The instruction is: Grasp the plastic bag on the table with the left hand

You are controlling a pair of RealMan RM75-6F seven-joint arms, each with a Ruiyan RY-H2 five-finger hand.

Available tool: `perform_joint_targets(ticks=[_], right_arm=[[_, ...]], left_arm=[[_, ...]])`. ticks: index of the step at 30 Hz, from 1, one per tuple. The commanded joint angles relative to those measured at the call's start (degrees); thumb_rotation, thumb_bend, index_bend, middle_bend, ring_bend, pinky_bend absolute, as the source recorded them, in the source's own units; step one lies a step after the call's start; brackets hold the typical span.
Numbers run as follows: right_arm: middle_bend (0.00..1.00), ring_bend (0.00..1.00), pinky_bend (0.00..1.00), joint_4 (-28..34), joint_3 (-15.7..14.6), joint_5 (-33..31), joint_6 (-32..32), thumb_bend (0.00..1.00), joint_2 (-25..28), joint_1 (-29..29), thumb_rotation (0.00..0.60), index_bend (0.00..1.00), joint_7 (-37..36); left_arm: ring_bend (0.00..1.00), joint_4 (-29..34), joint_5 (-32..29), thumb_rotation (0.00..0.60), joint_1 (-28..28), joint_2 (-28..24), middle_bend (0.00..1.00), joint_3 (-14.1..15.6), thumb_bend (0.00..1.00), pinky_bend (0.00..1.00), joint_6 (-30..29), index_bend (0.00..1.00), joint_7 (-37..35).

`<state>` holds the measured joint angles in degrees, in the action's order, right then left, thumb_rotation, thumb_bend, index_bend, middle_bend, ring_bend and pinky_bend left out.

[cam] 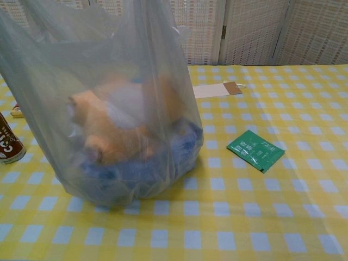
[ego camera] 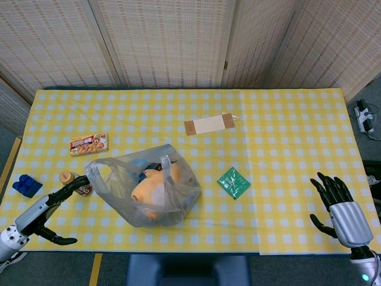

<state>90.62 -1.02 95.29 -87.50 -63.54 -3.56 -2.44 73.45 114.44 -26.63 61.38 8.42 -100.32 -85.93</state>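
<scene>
A clear plastic bag [ego camera: 149, 190] with orange and blue things inside stands near the table's front middle, its two handles sticking up. It fills the left of the chest view, plastic bag [cam: 109, 109]. My left hand [ego camera: 44, 211] hovers at the table's front left corner, fingers spread and reaching over the brown bottle toward the bag's handle, clear of the bag and holding nothing. My right hand [ego camera: 339, 205] is at the front right corner with its fingers spread, empty. Neither hand shows in the chest view.
A small brown bottle [ego camera: 74, 182] lies just left of the bag, close to my left fingertips. A blue block [ego camera: 27, 186] sits at the left edge, a snack box [ego camera: 89, 143] behind it. A green packet [ego camera: 233, 182] and a tan card [ego camera: 208, 124] lie right of the bag.
</scene>
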Motion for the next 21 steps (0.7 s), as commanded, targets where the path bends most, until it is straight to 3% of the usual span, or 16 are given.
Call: perform_joint_targets(ticks=[1, 21], right_arm=[[0.00, 0.00, 0.00, 0.06, -0.03, -0.23, 0.73, 0.34, -0.08, -0.27, 0.600, 0.00, 0.42], [0.00, 0.00, 0.00, 0.33, 0.29, -1.66, 2.28, 0.34, -0.10, -0.79, 0.600, 0.00, 1.19]], left_arm=[[0.00, 0.62, -0.11, 0.600, -1.27, -0.50, 0.00, -0.19, 0.13, 0.00, 0.29, 0.01, -0.05], [0.00, 2.62, -1.65, 0.600, -7.32, 0.91, 0.02, -0.55, 0.13, 0.00, 4.60, 0.03, -0.13]])
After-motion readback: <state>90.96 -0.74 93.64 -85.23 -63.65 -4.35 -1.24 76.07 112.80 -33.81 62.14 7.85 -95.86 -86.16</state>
